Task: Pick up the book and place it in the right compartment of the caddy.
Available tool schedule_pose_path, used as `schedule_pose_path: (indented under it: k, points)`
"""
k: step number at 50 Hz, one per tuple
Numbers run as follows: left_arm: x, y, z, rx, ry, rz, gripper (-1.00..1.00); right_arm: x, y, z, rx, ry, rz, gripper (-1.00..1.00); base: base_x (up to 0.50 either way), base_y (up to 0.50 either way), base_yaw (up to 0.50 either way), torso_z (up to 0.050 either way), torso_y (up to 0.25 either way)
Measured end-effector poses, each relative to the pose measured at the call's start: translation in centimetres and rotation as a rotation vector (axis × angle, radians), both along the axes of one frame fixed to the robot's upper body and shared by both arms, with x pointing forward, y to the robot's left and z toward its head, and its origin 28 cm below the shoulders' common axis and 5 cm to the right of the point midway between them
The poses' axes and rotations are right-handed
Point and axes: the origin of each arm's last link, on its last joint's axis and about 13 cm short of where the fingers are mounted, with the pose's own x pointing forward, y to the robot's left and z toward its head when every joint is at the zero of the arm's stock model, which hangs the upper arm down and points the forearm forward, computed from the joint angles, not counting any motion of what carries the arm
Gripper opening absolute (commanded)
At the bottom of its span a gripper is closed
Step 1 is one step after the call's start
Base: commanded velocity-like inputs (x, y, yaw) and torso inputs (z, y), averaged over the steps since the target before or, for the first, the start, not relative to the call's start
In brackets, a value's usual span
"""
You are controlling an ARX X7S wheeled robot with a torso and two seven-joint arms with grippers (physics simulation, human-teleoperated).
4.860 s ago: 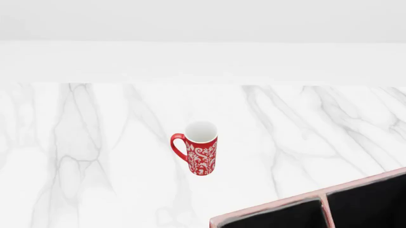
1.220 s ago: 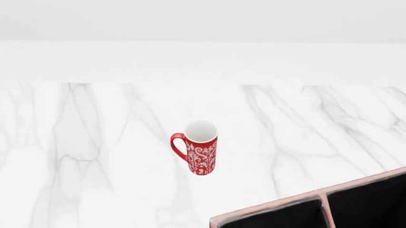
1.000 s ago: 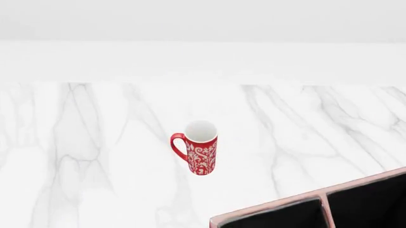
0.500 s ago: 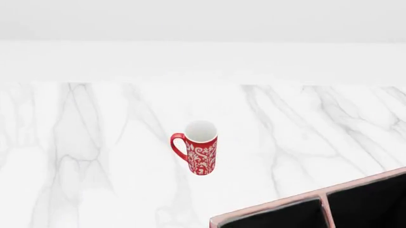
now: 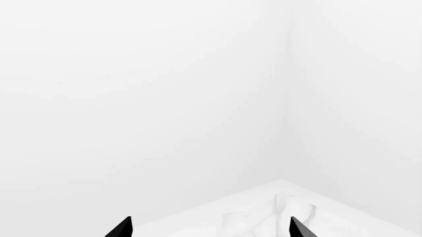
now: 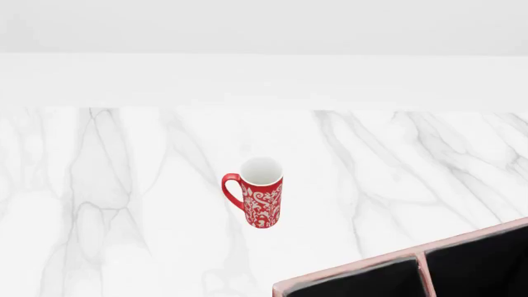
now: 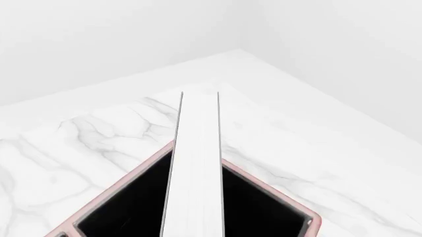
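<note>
The book (image 7: pixel 197 163) shows only in the right wrist view, as a long white strip of page edges with a thin dark cover line. It runs straight out from my right gripper (image 7: pixel 194 231), which is shut on it; the fingers are lost against the dark lining. The book hangs over a black-lined compartment of the caddy (image 7: pixel 125 183); I cannot tell which compartment. The head view shows only the caddy's far pink-trimmed rim (image 6: pixel 347 270) and a divider, at the bottom right. My left gripper (image 5: pixel 209 229) is open and empty, facing white walls.
A tall red patterned mug (image 6: pixel 262 197) stands upright on the white marble table (image 6: pixel 123 185), to the left of and beyond the caddy. A white wall lies behind the table. Neither arm shows in the head view.
</note>
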Motion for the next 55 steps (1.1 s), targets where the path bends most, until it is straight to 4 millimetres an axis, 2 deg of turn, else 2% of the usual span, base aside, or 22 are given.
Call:
schedule_pose_path:
  k: [1, 28, 35, 40, 45, 55]
  points:
    - [0.0, 0.0, 0.0, 0.0, 0.0, 0.0, 1.0, 0.0, 0.0, 0.0, 0.002, 0.0, 0.002, 1.0, 0.0, 0.0, 0.0, 0.0, 0.0]
    - [0.1, -0.1, 0.0, -0.001, -0.001, -0.004, 1.0, 0.3, 0.1, 0.3, 0.015, -0.025, 0.024, 1.0, 0.0, 0.0, 0.0, 0.0, 0.0]
    - [0.5, -0.3, 0.2, 0.004, 0.003, -0.021, 1.0, 0.8, 0.8, 0.9, 0.013, -0.048, 0.061, 1.0, 0.0, 0.0, 0.0, 0.0, 0.0]
    - [1.9, -1.0, 0.6, 0.012, 0.005, -0.077, 1.0, 1.8, 2.0, 2.0, 0.006, -0.083, 0.115, 1.0, 0.0, 0.0, 0.0, 0.0, 0.0]
    - [4.1, -2.2, 1.1, 0.021, 0.011, -0.166, 1.0, 3.1, 3.5, 2.9, 0.003, -0.118, 0.185, 1.0, 0.0, 0.0, 0.0, 0.0, 0.0]
    - [9.4, -6.0, 2.0, 0.042, 0.035, -0.41, 1.0, 5.7, 6.8, 3.6, 0.003, -0.166, 0.332, 1.0, 0.0, 0.0, 0.0, 0.0, 0.0]
